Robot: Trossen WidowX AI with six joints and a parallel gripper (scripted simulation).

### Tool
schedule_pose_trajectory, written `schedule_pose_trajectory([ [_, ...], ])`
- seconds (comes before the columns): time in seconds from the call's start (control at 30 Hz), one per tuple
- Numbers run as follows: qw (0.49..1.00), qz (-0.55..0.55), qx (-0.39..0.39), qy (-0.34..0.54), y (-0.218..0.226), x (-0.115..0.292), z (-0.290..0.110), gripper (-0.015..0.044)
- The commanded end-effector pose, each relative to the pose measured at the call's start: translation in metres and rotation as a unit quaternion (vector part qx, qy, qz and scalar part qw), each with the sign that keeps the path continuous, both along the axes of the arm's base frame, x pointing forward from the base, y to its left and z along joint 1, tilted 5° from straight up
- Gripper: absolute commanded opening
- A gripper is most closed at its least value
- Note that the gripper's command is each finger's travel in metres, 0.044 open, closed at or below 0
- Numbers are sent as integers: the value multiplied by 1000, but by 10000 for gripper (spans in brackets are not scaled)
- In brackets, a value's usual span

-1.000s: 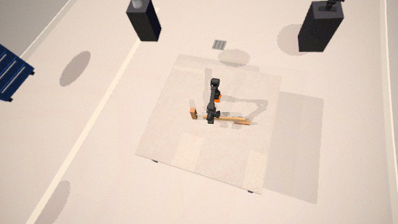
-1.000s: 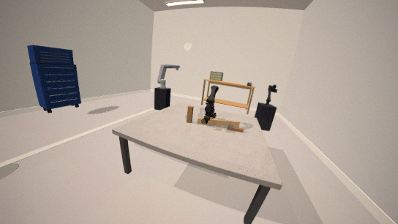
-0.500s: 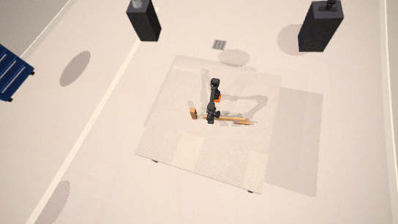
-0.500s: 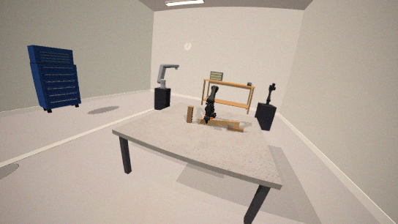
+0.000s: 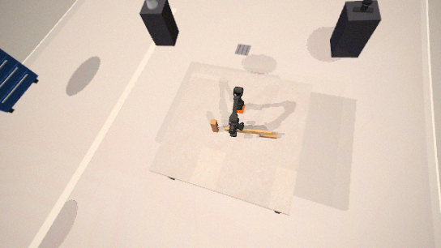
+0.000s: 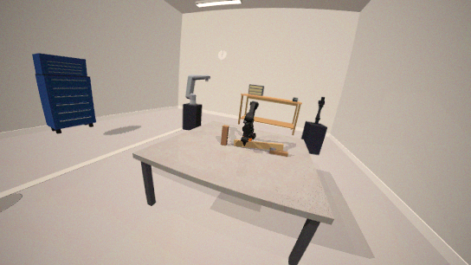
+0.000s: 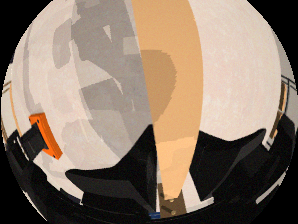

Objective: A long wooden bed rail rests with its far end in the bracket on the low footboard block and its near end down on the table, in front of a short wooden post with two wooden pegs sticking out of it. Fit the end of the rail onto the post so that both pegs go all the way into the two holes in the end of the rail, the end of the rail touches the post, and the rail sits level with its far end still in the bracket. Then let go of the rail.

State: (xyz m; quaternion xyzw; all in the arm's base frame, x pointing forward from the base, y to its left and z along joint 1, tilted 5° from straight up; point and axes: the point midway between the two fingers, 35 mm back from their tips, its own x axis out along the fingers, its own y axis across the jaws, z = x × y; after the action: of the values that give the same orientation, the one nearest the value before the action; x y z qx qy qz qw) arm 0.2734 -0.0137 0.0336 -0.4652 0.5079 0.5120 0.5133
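Observation:
The long wooden rail (image 5: 259, 132) (image 6: 260, 145) (image 7: 162, 63) lies across the middle of the table. Its far end rests on the low footboard block (image 5: 272, 135) (image 6: 280, 151). Its near end points at the short wooden post (image 5: 214, 125) (image 6: 224, 134) and stands a small gap away from it. The pegs are too small to make out. My gripper (image 5: 233, 131) (image 6: 245, 141) (image 7: 162, 125) is shut on the rail close to its near end. In the wrist view the rail runs from between my fingers up to the top edge.
The table (image 5: 227, 174) (image 6: 242, 173) carries only these parts. Around it stand two dark pedestals (image 5: 159, 22) (image 5: 355, 28), one bearing a grey arm (image 6: 192, 87). A blue tool cabinet (image 6: 65, 92) and a wooden shelf (image 6: 270, 110) stand by the walls.

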Motion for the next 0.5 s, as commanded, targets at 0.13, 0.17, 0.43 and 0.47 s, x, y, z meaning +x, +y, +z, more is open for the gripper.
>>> schedule_pose_trajectory([
  [0.13,1000,1,3,-8,0,4,9,0],
  [0.17,1000,1,3,-8,0,5,9,0],
  [0.43,1000,1,3,-8,0,6,13,0],
  [0.47,1000,1,3,-8,0,6,14,0],
])
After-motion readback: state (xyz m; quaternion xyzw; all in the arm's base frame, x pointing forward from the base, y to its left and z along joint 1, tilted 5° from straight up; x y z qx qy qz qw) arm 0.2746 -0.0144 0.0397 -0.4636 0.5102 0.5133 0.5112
